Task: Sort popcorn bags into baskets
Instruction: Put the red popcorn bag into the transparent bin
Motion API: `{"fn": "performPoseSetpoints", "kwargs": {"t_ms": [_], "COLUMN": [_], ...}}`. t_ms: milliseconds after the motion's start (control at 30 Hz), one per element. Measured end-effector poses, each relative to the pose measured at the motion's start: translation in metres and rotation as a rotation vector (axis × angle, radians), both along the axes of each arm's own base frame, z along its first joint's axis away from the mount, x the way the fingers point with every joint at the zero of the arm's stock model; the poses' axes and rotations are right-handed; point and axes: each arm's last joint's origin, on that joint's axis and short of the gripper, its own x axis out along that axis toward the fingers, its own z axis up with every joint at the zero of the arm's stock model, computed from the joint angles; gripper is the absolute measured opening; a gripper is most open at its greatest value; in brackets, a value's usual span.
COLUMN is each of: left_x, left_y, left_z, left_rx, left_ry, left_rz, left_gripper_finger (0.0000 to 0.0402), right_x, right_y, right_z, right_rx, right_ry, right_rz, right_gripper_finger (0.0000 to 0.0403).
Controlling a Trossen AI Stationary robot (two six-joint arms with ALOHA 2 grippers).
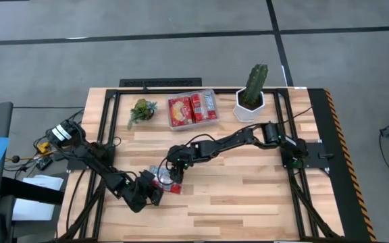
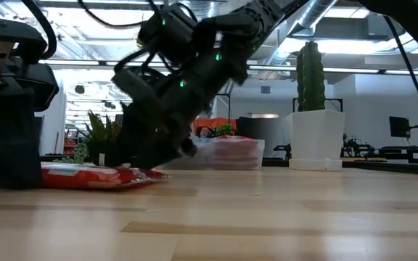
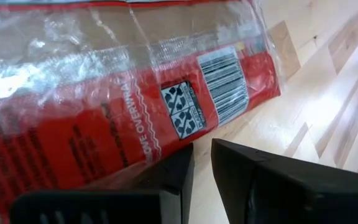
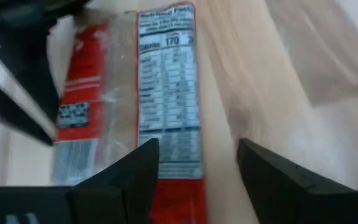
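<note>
One red popcorn bag (image 1: pixel 165 181) lies flat on the table with its printed back up (image 4: pixel 166 93); its barcode end (image 3: pixel 225 81) is near my left gripper. My left gripper (image 3: pixel 202 165) sits low at the bag's near-left side (image 1: pixel 152 192), its fingers a narrow gap apart. My right gripper (image 4: pixel 197 155) is open and slants down over the bag from the far right (image 1: pixel 174 169), one finger above the bag's nutrition panel and one over bare wood. The clear basket (image 1: pixel 193 125) at the far edge holds several red bags. My left gripper has one fingertip (image 3: pixel 176 165) at the bag's long red edge (image 3: pixel 148 158), slanting down toward the table; I cannot tell whether it touches. My right gripper's fingers (image 2: pixel 162 156) reach down close to the bag's top face (image 2: pixel 100 176); I cannot tell whether they touch.
A white pot with a tall cactus (image 1: pixel 250 101) stands right of the basket, and a small green plant (image 1: pixel 142 110) stands left of it. Black frame rails run along the table's left, right and far sides. Bare wood lies toward the near edge and right of the bag.
</note>
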Motion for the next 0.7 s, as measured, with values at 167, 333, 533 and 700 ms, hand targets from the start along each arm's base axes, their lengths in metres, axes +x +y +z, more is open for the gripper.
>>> {"fn": "performPoseSetpoints", "kwargs": {"t_ms": [167, 333, 533, 700], "left_x": [0.001, 0.003, 0.005, 0.005], "left_y": [0.000, 0.003, 0.005, 0.005], "left_z": [0.000, 0.000, 0.000, 0.000], "left_rx": [0.001, 0.005, 0.014, 0.013], "left_ry": [-0.009, -0.013, -0.020, -0.022], "left_rz": [0.005, 0.020, 0.032, 0.032], "left_gripper_finger": [0.0054, 0.0054, 0.0054, 0.0054], "right_x": [-0.001, -0.003, -0.006, -0.007], "right_y": [0.006, 0.016, 0.022, 0.022], "right_z": [0.002, 0.001, -0.002, 0.000], "right_rx": [0.022, -0.011, 0.013, 0.049], "right_ry": [0.007, 0.009, 0.044, 0.056], "right_rz": [0.025, 0.066, 0.094, 0.073], "right_gripper_finger": [0.0239, 0.0191, 0.0069, 0.0012]}}
